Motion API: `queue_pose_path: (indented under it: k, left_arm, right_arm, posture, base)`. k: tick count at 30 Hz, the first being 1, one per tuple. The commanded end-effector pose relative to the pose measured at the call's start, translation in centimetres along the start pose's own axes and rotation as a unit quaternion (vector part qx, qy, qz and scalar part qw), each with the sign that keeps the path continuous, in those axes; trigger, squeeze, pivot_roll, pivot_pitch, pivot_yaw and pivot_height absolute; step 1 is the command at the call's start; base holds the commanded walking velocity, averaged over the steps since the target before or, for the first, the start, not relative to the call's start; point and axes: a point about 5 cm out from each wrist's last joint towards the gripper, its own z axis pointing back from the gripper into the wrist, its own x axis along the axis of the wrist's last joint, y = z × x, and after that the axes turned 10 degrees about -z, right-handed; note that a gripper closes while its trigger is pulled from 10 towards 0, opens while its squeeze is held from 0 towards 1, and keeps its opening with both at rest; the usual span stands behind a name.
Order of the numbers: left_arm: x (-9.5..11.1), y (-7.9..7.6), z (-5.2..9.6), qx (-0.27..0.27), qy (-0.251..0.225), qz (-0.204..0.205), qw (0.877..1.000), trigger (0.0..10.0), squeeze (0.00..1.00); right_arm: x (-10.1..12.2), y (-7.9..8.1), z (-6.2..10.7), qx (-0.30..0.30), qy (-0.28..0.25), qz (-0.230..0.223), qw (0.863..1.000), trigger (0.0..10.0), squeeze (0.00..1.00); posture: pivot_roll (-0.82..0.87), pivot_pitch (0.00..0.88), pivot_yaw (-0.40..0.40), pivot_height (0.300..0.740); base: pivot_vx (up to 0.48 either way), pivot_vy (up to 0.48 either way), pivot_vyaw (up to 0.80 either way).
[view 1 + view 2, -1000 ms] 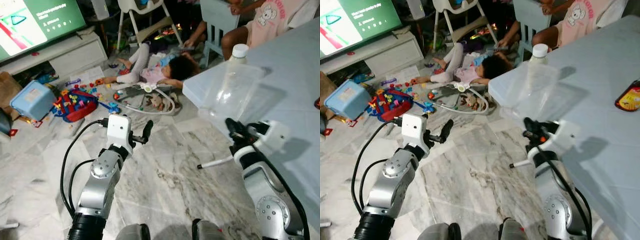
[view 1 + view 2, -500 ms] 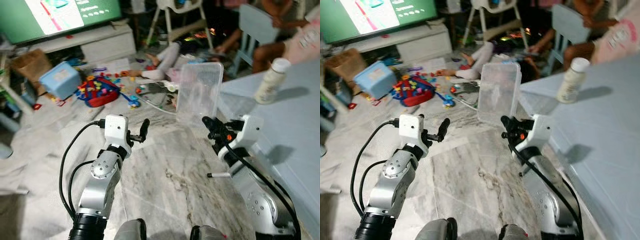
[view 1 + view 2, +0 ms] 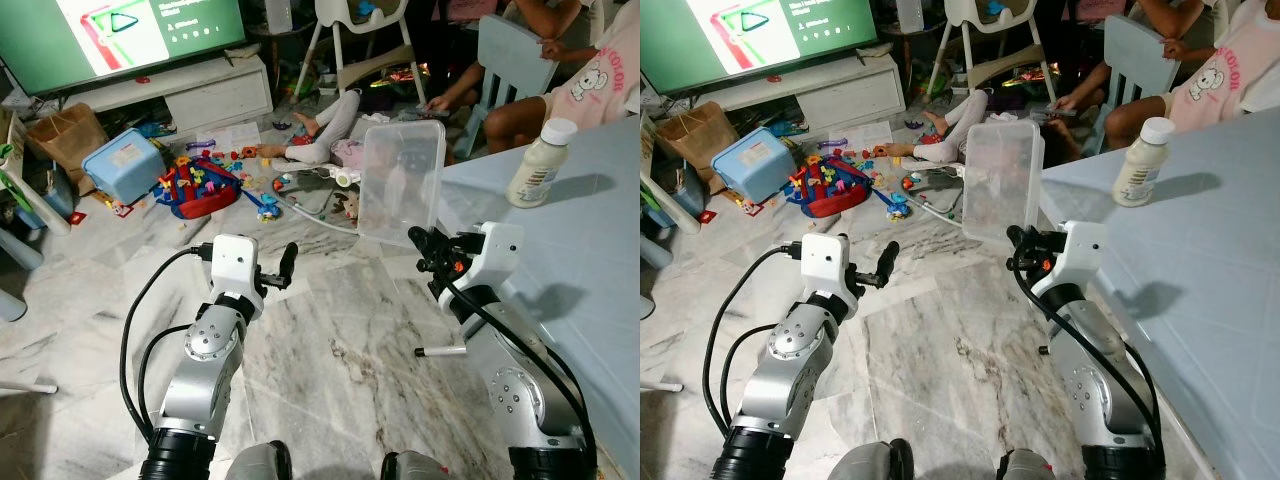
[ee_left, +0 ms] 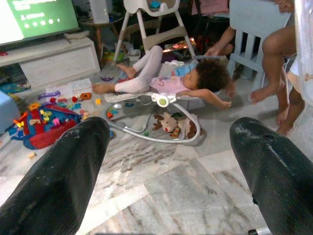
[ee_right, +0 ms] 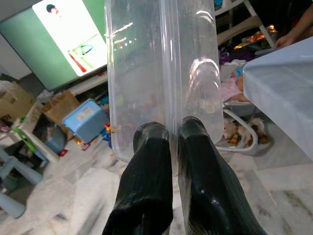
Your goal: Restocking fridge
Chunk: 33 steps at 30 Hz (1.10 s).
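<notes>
My right gripper is shut on the rim of a clear plastic container, holding it upright in the air beside the table's corner. In the right wrist view the two black fingers pinch the container's edge between them. My left gripper is raised over the marble floor, open and holding nothing; its fingers stand wide apart in the left wrist view. A cream-coloured bottle with a white cap stands on the light blue table to my right.
A child lies in a bouncer on the floor ahead. Toys and a blue box litter the floor at left, below a TV. A person sits by a blue chair. A high chair stands behind.
The camera view has shifted and steadied. My right gripper has moved the clear container, already held in the air, clear of the table's corner and holds it upright; the left arm has stayed put.
</notes>
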Motion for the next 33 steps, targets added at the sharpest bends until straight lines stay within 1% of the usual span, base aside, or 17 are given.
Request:
queue_pose_path:
  k: [1,2,4,6,9,11,12,15,17,20,22,26,28,29,31,33]
  left_arm:
    - [-0.3,0.3,0.2,0.01,0.004,-0.005,1.0,10.0,0.0]
    - [-0.3,0.3,0.2,0.011,0.004,-0.004,1.0,10.0,0.0]
    - [-0.3,0.3,0.2,0.011,0.004,-0.004,1.0,10.0,0.0]
    - [-0.3,0.3,0.2,0.012,0.004,-0.003,1.0,10.0,0.0]
    - [-0.1,0.6,-0.1,0.026,0.003,-0.007,1.0,10.0,0.0]
    - [-0.2,1.1,-0.2,0.042,0.009,-0.013,0.999,10.0,0.0]
    - [-0.1,1.7,-0.2,0.056,0.01,-0.025,0.998,10.0,0.0]
    - [0.0,1.8,-0.2,0.058,0.01,-0.028,0.998,10.0,0.0]
    - [0.6,2.9,-0.5,0.077,0.007,-0.037,0.996,10.0,0.0]
    - [0.8,3.3,-0.5,0.084,0.002,-0.036,0.996,10.0,0.0]
    - [0.7,3.8,-0.2,0.1,0.007,-0.035,0.994,10.0,0.0]
    - [0.2,3.9,0.6,0.123,0.012,-0.033,0.992,10.0,0.0]
    - [0.1,3.9,0.8,0.127,0.013,-0.032,0.991,10.0,0.0]
    - [0.0,4.0,1.1,0.132,0.015,-0.03,0.991,10.0,0.0]
    - [-0.4,4.1,2.2,0.149,0.024,-0.019,0.988,10.0,0.0]
    - [-0.9,4.1,2.8,0.151,0.034,-0.016,0.988,10.0,0.0]
  right_arm:
    - [0.0,0.2,-0.3,0.006,-0.002,-0.002,1.0,10.0,0.0]
    - [0.0,0.1,-0.4,0.006,-0.001,-0.001,1.0,10.0,0.0]
    - [0.1,0.2,-0.4,0.013,-0.003,0.017,1.0,10.0,0.0]
    - [0.1,0.3,-0.4,0.018,-0.006,0.023,1.0,10.0,0.0]
    - [0.2,0.6,-0.7,0.026,-0.006,0.033,0.999,10.0,0.0]
    - [0.2,0.7,-0.8,0.026,-0.006,0.034,0.999,10.0,0.0]
    - [0.1,0.9,-0.9,0.03,-0.005,0.039,0.999,10.0,0.0]
    - [0.1,0.9,-0.9,0.031,-0.005,0.04,0.999,10.0,0.0]
    - [-0.2,1.4,-1.2,0.045,-0.002,0.05,0.998,10.0,0.0]
    - [-0.5,1.5,-1.3,0.048,0.0,0.053,0.997,10.0,0.0]
    - [-0.7,1.8,-1.5,0.051,0.003,0.05,0.997,10.0,0.0]
    - [-0.9,1.8,-1.8,0.052,0.001,0.057,0.997,10.0,0.0]
    - [-0.8,1.8,-1.8,0.052,0.0,0.057,0.997,10.0,0.0]
    - [-0.8,1.6,-1.8,0.052,0.0,0.058,0.997,10.0,0.0]
    - [-0.7,0.9,-2.1,0.041,-0.002,0.063,0.997,10.0,0.0]
    - [-0.7,0.5,-2.2,0.033,-0.004,0.065,0.997,10.0,0.0]
  posture:
    - [-0.05,0.06,0.056,0.74]
    - [-0.05,0.06,0.056,0.74]
    - [-0.05,0.059,0.053,0.74]
    - [-0.05,0.055,0.05,0.74]
    - [-0.04,0.059,0.044,0.74]
    - [-0.04,0.062,0.045,0.74]
    - [-0.03,0.063,0.047,0.74]
    - [-0.03,0.063,0.047,0.74]
    - [-0.01,0.069,0.066,0.74]
    - [-0.01,0.08,0.062,0.74]
    - [0.0,0.068,0.053,0.74]
    - [0.02,0.057,0.024,0.74]
    - [0.02,0.057,0.024,0.74]
    - [0.03,0.045,0.018,0.74]
    - [0.04,0.038,0.005,0.74]
    - [0.03,0.031,0.003,0.74]
  base:
    - [0.0,0.0,0.0]
    - [0.0,0.0,0.0]
    - [0.0,0.0,0.0]
    - [0.0,0.0,0.45]
    - [0.0,0.0,0.8]
    - [0.0,0.0,0.8]
    - [0.0,0.0,0.8]
    - [0.0,0.0,0.8]
    - [0.0,0.0,0.8]
    - [0.0,0.0,0.8]
    - [0.0,0.0,0.8]
    - [0.0,0.0,0.8]
    - [0.0,0.0,0.8]
    - [0.0,0.0,0.8]
    - [0.0,0.0,0.8]
    - [0.0,0.0,0.8]
